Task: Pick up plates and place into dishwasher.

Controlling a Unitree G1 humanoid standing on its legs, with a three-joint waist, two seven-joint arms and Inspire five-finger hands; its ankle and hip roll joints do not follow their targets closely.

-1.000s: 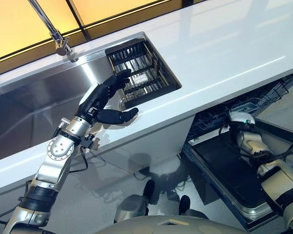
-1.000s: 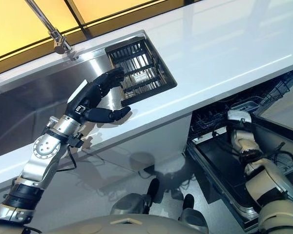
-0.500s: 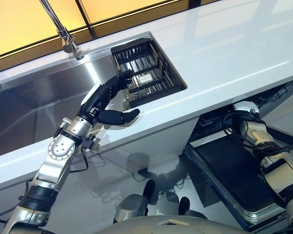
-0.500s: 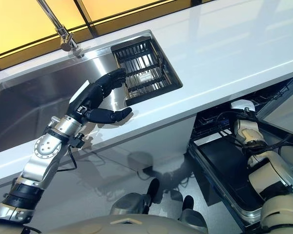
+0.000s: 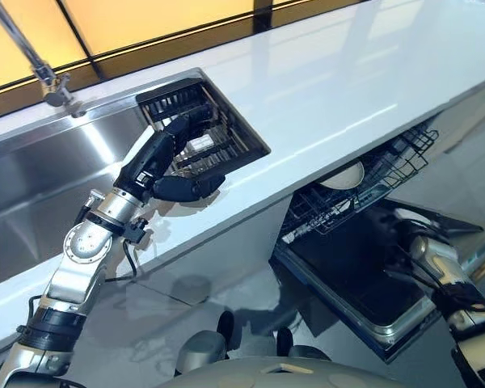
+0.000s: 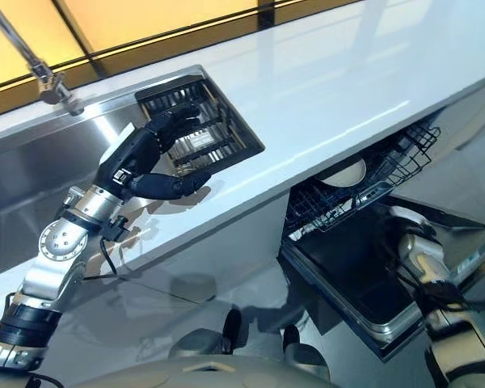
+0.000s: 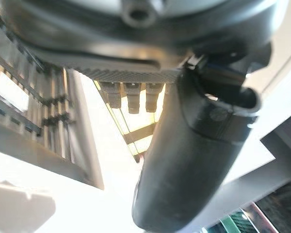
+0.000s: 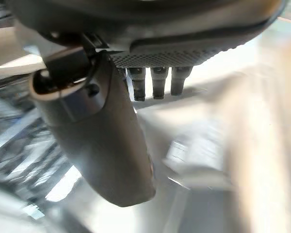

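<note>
Left hand (image 5: pixel 158 158) open over sink rack (image 5: pixel 218 133), plate (image 5: pixel 345 174) in dishwasher basket (image 5: pixel 388 166)

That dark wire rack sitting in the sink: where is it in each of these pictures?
Left eye view: the wire rack is upper left, at the sink's right end.
Right eye view: same spot.
Left wrist view: its slats show beside the thumb.
Right wrist view: too blurred to tell.
Shared landmark: the left hand, its fingers reaching over the rack.
</note>
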